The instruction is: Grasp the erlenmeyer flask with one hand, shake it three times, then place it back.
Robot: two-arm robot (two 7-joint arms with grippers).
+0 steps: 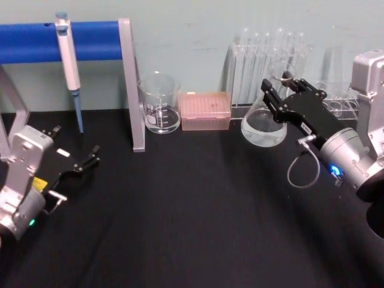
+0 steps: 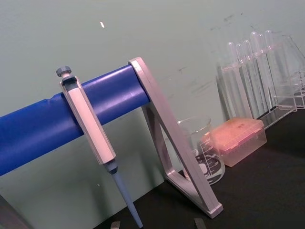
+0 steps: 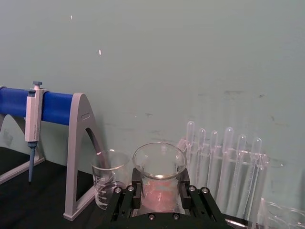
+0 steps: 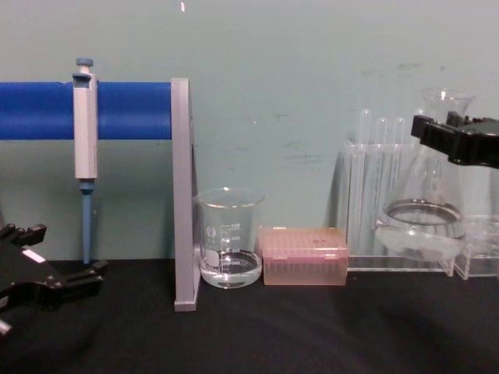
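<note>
I'm watching the right gripper [image 1: 277, 85] pinching the erlenmeyer flask [image 1: 263, 127] by its narrow neck. The flask is clear, conical glass with liquid pooling in its wide base, and it is hanging before the test-tube rack [image 1: 258, 51]. The left gripper [image 1: 73, 144] is idling at the left, fingers spread.

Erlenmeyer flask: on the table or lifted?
Lifted. In the chest view the erlenmeyer flask hangs upright with its base above the black table, neck clamped in the right gripper. Left gripper idle at left.
</note>
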